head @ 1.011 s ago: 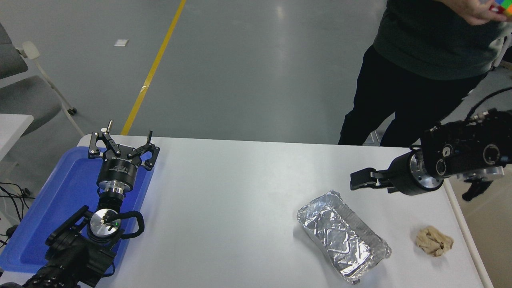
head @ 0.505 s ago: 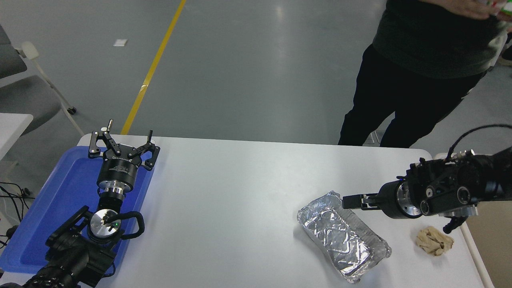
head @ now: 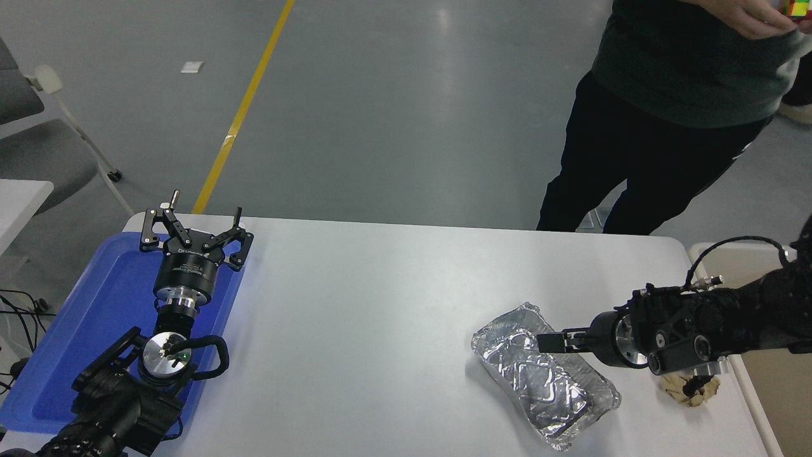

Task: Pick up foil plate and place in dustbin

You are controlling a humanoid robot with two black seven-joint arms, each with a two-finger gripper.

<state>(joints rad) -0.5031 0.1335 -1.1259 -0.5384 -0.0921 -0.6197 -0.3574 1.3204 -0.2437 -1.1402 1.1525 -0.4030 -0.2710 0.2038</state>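
Note:
The foil plate (head: 561, 401) is a shiny, crinkled silver tray lying at an angle on the white table, front right. My right gripper (head: 549, 341) comes in from the right edge, points left and sits low over the plate's far long side, seen edge-on. The dustbin (head: 696, 254) shows its white rim and beige inside just past the table's right edge, behind my right arm. My left gripper (head: 198, 219) stays parked open over the blue tray (head: 95, 317) at the lower left, holding nothing.
A crumpled tan paper ball (head: 690, 388) lies right of the foil plate, partly covered by my right wrist. A person (head: 666, 114) stands at the table's far right corner with a coloured cube in hand. A grey chair (head: 38, 152) is at far left.
My right arm has dropped from well above the table down onto the foil plate's far side. The dustbin's rim has come into view. The left arm has not moved.

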